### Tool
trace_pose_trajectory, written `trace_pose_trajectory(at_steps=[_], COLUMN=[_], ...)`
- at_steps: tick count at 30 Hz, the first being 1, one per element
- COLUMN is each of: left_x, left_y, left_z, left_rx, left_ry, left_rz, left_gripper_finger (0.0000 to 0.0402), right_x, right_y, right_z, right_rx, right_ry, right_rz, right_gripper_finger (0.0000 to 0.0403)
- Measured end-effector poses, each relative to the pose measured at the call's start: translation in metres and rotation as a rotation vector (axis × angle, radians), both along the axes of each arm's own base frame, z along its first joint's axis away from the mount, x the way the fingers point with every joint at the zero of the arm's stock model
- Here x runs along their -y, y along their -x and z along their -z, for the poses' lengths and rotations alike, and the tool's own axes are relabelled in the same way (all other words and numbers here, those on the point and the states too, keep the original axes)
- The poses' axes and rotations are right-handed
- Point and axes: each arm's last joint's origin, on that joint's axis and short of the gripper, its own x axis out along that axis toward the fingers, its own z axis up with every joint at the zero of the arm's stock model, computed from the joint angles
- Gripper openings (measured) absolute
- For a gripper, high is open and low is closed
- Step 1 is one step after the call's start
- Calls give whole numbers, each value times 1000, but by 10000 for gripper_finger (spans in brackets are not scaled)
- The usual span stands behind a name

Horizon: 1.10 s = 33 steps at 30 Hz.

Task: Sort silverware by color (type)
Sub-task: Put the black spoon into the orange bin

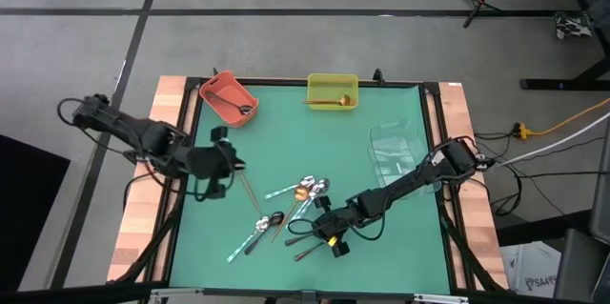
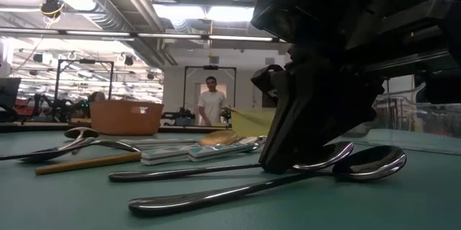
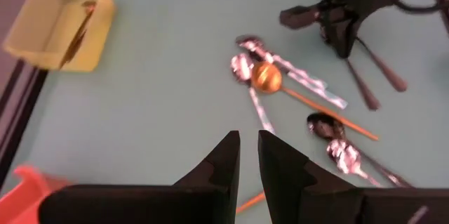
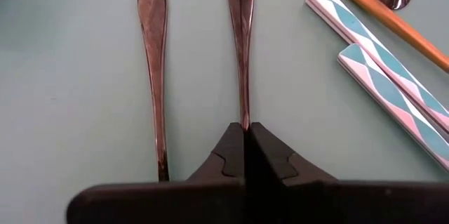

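The right gripper (image 1: 334,238) is down on the green table (image 1: 286,132), its two fingers pressed fully together on the handle of a dark spoon (image 4: 240,48), which runs straight ahead of the tips; a second dark spoon (image 4: 154,69) lies just beside it, parallel and untouched, so the pinch looks aimed at lifting one dark piece clear of its twin; whether the handle is truly clamped or only pressed under the tips I cannot tell from the wrist view, though the low view shows the fingers standing right on the table among the spoon bowls; off to the other side of those tips lie two teal-and-pink patterned handles (image 4: 379,55) and a copper-coloured handle (image 4: 393,24), part of the unsorted heap spread near this gripper; well beyond the heap stand the orange bin (image 1: 229,97) with a dark spoon already in it, the yellow bin (image 1: 333,91) holding a gold one, and a clear bin (image 1: 396,147) closer to the right arm, which suggests the dark piece is bound for the orange bin; the left gripper (image 1: 217,163) moves above the table away from the heap, fingers a narrow gap apart and holding nothing.
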Motion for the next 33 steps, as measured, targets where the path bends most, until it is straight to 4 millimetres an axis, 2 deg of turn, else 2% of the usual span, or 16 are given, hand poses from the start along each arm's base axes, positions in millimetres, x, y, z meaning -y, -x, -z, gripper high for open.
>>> trace_pose_trajectory(at_steps=[5, 11, 16, 21, 26, 33], left_x=[3, 5, 11, 15, 17, 18], left_y=[23, 40, 37, 31, 28, 27], left_z=[5, 44, 74, 94, 107, 115], left_rx=[56, 85, 118, 170, 222, 255], left_ry=[2, 97, 139, 179, 214, 239], left_rz=[-38, -93, -93, -87, -84, -86], left_gripper_finger=[47, 47, 47, 47, 47, 47], right_x=[0, 0, 2, 3, 6, 16], right_y=[0, 0, 1, 2, 3, 5], right_z=[0, -3, -12, -24, -43, -72], right_rx=[1, 8, 48, 82, 151, 272], right_ry=[0, 4, 42, 39, 83, 221], right_rz=[0, 2, 2, -1, 20, 73], right_gripper_finger=[0, 0, 0, 0, 0, 0])
